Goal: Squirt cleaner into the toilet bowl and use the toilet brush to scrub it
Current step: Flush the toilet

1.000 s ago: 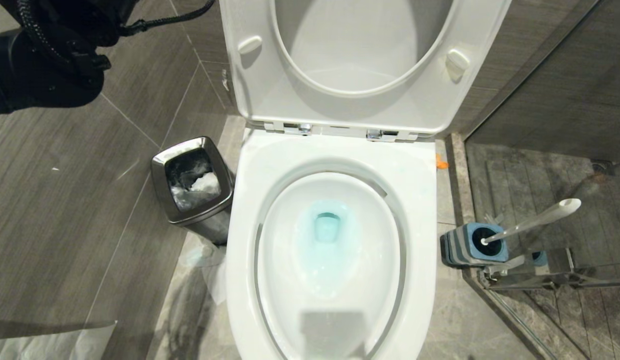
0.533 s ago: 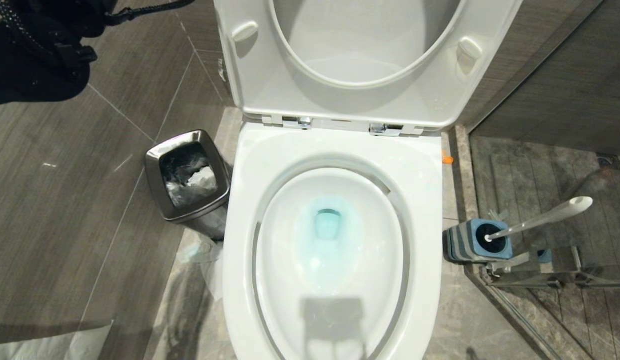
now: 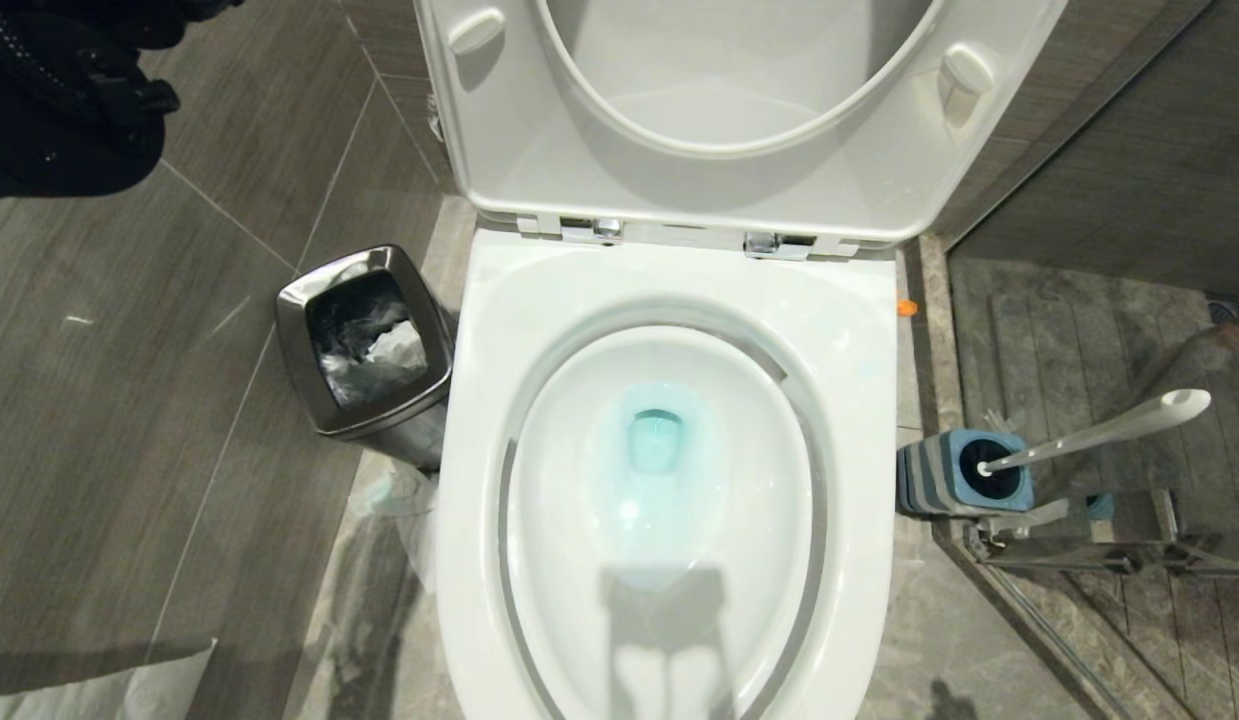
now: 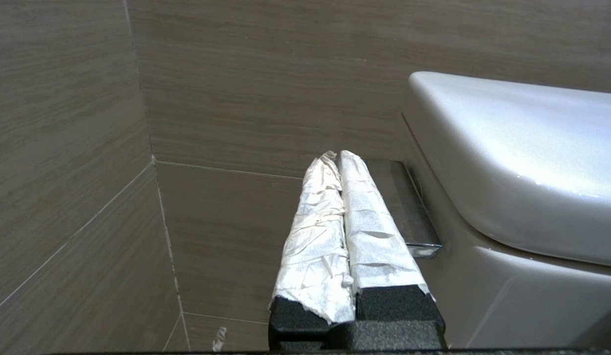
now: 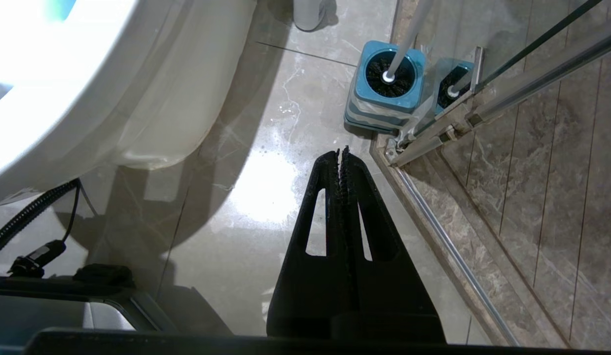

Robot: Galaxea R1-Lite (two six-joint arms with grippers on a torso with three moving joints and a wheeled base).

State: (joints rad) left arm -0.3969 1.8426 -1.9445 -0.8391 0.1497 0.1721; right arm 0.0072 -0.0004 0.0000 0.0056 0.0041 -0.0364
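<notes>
Toilet bowl (image 3: 669, 330), seat raised, cleaner (image 3: 657, 445) tinting its water turquoise, beside the closed, empty right gripper (image 5: 342, 154). Toilet brush (image 5: 403, 44) just ahead, in its holder (image 5: 384, 91) against glass. Left gripper (image 4: 339, 160) shut, empty, near the tank. Risk: knocking the holder over when reaching.

The head camera looks steeply down on the glossy white ceramic toilet bowl (image 3: 659, 480). The right wrist camera, low, shares the blue-topped brush holder (image 5: 386, 88). The left wrist camera faces the grey tiled wall (image 4: 211, 98).
</notes>
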